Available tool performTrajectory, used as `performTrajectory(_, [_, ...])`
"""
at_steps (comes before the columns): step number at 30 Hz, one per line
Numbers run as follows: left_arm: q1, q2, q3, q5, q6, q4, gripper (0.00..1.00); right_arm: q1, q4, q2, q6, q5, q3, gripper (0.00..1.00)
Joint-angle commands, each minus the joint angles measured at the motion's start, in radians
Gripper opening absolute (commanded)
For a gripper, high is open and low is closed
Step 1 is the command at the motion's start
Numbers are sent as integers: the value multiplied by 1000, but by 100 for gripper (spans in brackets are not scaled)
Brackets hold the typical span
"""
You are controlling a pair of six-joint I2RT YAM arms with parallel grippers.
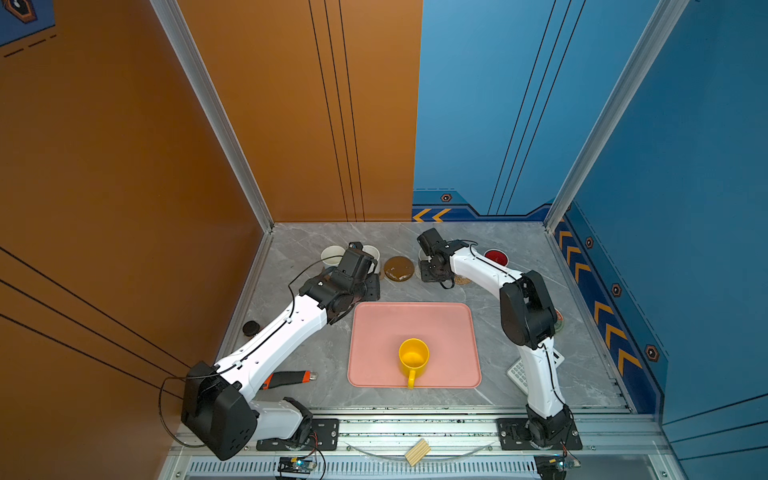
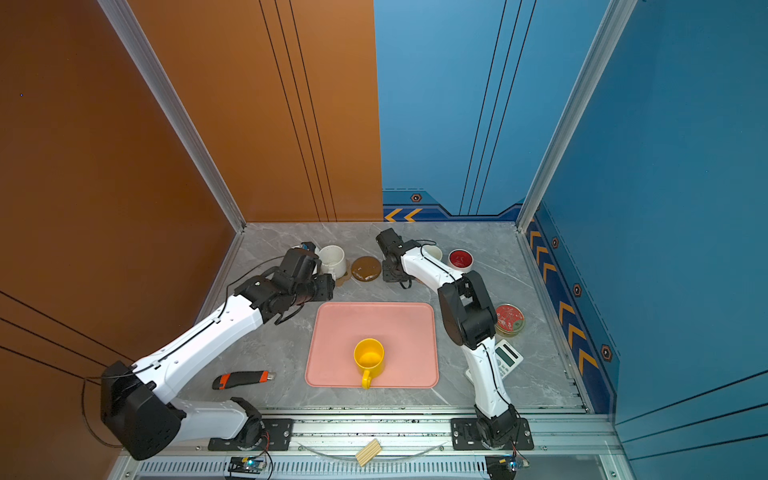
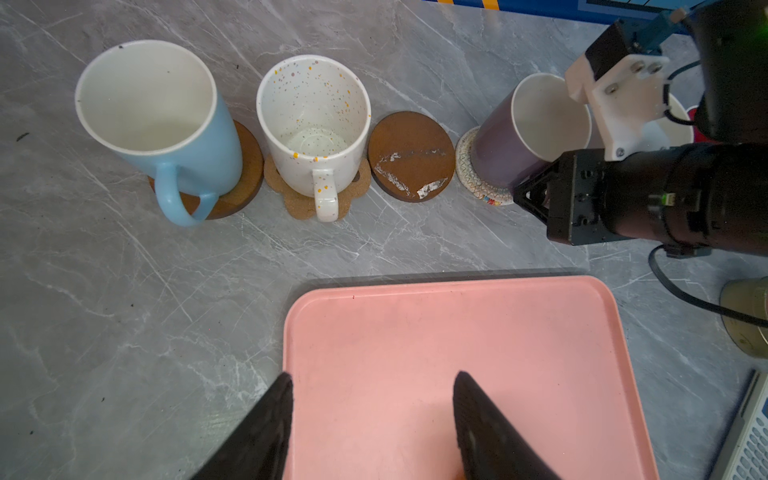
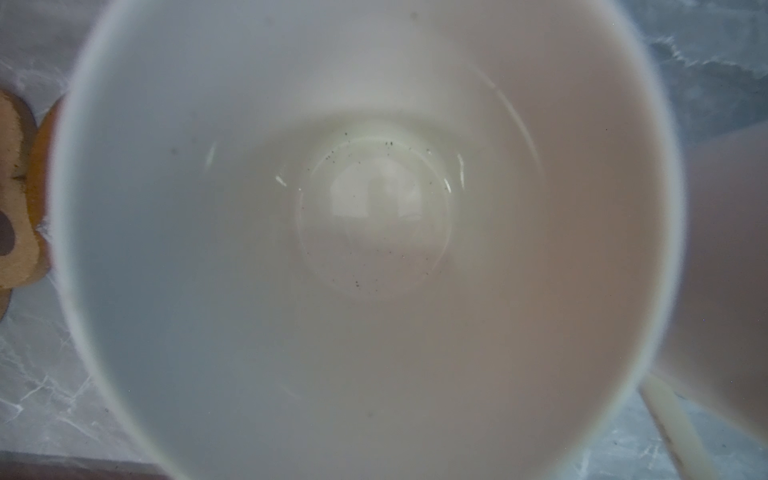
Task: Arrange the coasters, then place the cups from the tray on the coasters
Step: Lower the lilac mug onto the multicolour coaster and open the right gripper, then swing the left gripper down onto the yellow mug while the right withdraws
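My left gripper (image 3: 372, 374) hovers over the flat pink rectangular tray (image 3: 540, 332), fingers apart. Right gripper (image 3: 536, 193) is closed beside the lavender ceramic mug (image 3: 507, 153) on the cream woven coaster (image 3: 469, 174). I cannot tell if it is gripping the mug. The yellow handled mug (image 1: 413, 357) stands on the tray.

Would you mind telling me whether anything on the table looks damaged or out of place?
The bare brown wooden coaster, between the speckled white mug and the lavender mug, has pale, flaky streaks across its top. They look like scuffing or leftover label. Nothing looks spilled or tipped over.
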Motion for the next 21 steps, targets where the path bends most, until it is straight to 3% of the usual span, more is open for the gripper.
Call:
performTrajectory(1, [11, -26, -19, 11, -11, 0, 63, -7, 41, -18, 6, 17, 10, 15])
performTrajectory(10, [10, -42, -30, 13, -18, 1, 62, -5, 39, -42, 6, 25, -19, 39])
performTrajectory(21, [8, -108, -66, 31, -21, 0, 62, 8, 37, -160, 10, 46, -90, 54])
